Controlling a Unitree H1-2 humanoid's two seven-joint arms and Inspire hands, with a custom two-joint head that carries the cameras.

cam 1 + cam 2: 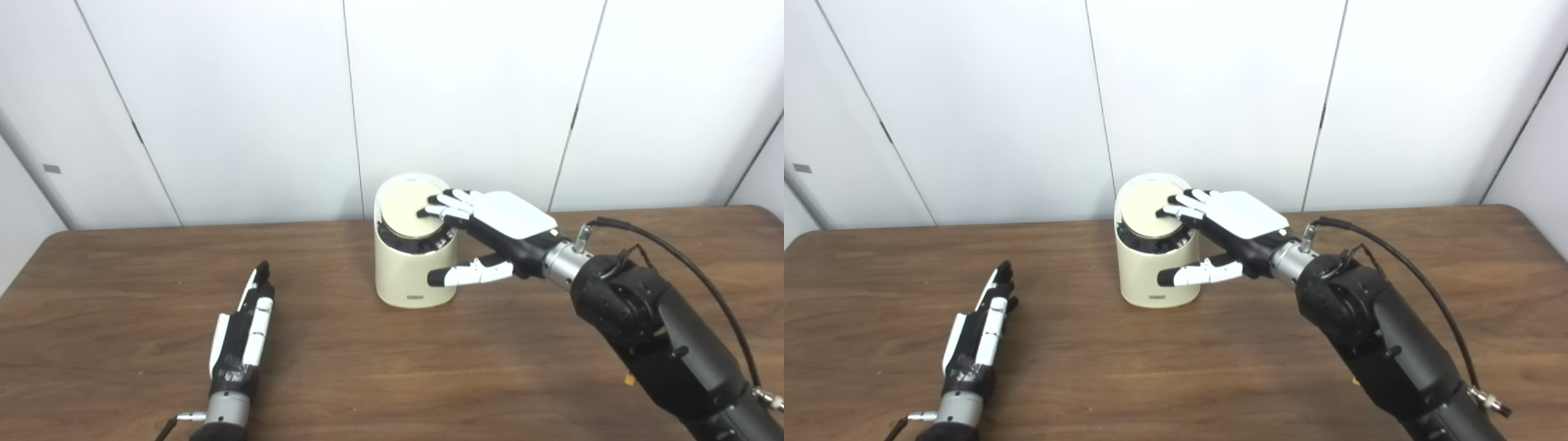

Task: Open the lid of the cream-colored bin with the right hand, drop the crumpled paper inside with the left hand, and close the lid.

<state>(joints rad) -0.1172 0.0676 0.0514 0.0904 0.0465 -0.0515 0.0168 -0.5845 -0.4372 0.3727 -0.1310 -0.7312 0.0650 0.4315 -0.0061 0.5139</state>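
Note:
A cream-colored bin [409, 277] stands on the middle of the brown table. Its round lid [404, 211] sits tilted in the top, with a dark gap showing under its front edge. My right hand [490, 229] reaches in from the right, open; its fingertips [436, 208] rest on the lid's right part and the thumb stretches along the bin's right side. To the left, my left hand [245, 331] is held above the table, open and holding nothing. No crumpled paper shows in either view.
The wooden table [429, 367] runs to white wall panels [465, 92] just behind the bin. A black cable [686, 263] loops over my right forearm.

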